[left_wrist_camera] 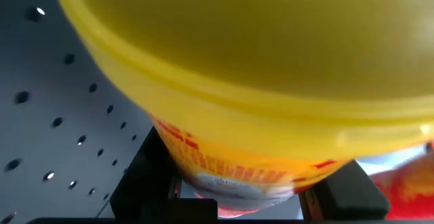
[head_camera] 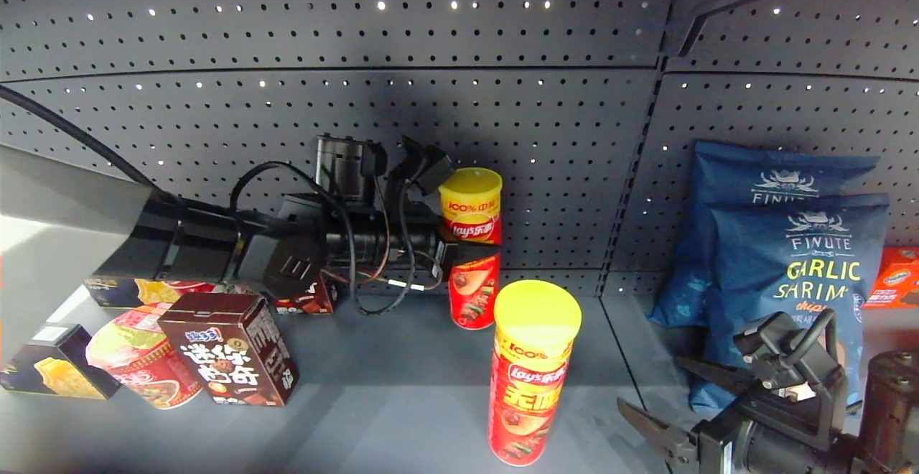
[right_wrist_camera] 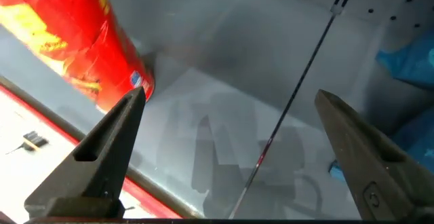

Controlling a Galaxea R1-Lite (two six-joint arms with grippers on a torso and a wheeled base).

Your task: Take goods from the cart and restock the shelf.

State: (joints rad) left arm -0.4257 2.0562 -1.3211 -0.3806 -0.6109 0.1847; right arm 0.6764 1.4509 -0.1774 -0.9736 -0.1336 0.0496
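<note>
Your left gripper clamps a yellow-lidded chip can around its middle. The fingers are closed on the red tube and hold it upright just short of the pegboard back wall. The mid-height grip looks chosen to keep the tall can from tipping as it goes into the rear row. You cannot tell whether its base already touches the shelf below the fingers. In the left wrist view the same can sits close to the camera, flanked by the dark fingers.

A second chip can stands free nearer the shelf edge, well in front of the left fingers and just beside your right gripper. Its fingers are spread wide and hold nothing. In the right wrist view that can lies just outside one fingertip, with bare shelf in the gap. The right arm seems parked clear, open for the next item.

Blue snack bags lean on the wall beyond the right fingers. A brown box and a noodle cup sit back along the left arm, behind its fingers.

Placement looks nearly done; release only once the can stands flat.
</note>
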